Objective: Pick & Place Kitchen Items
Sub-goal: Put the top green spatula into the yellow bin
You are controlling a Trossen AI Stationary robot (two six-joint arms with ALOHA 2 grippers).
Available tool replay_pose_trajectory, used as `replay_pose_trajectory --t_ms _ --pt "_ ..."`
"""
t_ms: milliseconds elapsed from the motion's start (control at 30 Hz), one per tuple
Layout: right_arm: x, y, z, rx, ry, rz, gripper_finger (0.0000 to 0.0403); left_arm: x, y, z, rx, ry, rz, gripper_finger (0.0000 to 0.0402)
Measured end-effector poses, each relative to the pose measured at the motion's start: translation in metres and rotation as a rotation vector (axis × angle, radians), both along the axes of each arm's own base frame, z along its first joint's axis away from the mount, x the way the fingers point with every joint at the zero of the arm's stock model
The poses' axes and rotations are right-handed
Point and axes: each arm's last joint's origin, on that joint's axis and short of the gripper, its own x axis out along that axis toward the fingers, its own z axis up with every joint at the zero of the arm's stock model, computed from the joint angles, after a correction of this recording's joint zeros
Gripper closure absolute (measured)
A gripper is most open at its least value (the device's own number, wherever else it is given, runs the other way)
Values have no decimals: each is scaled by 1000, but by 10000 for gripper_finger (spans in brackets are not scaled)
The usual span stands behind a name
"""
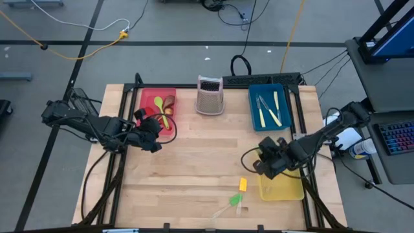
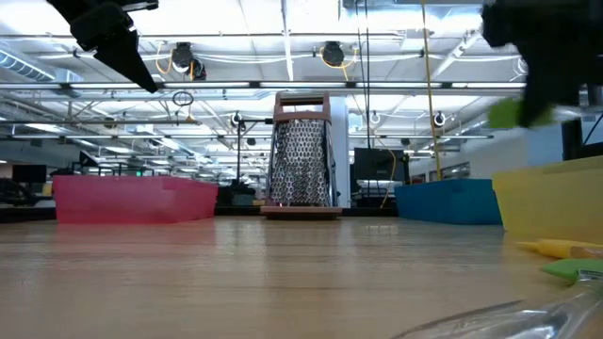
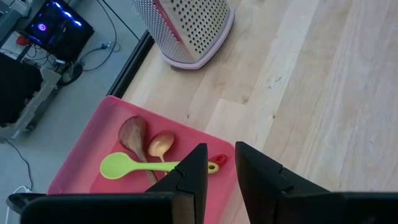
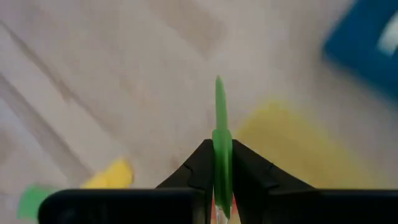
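A green spatula is pinched edge-on between the fingers of the right gripper, held above the counter at the far-left corner of the yellow tray. Just left of that tray, a yellow-headed spatula and a green-headed spatula are seen lying on the wood. Cream-handled knives lie in the blue tray. The box grater stands upright between the blue tray and the red tray. The left gripper hangs over the red tray's near edge, its fingers narrowly parted and empty; a green spoon and two brown spoons lie below.
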Motion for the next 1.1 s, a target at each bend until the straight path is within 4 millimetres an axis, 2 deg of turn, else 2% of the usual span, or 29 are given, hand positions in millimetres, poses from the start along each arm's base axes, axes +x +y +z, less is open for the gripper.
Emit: replay_pose_trajectory --t_ms 133,267,533,700,1100 --pt "-14 6 -24 177 116 -106 379 0 0 0 0 1 0 314" --pt "-30 6 -52 265 224 -236 371 0 0 0 0 0 0 314" --pt "-50 -5 -82 201 308 -299 366 0 0 0 0 0 0 314" --pt "-55 -8 -88 178 330 -301 359 0 0 0 0 0 0 314" --pt "-55 -10 -84 185 334 -261 296 0 0 0 -1 -4 0 314"
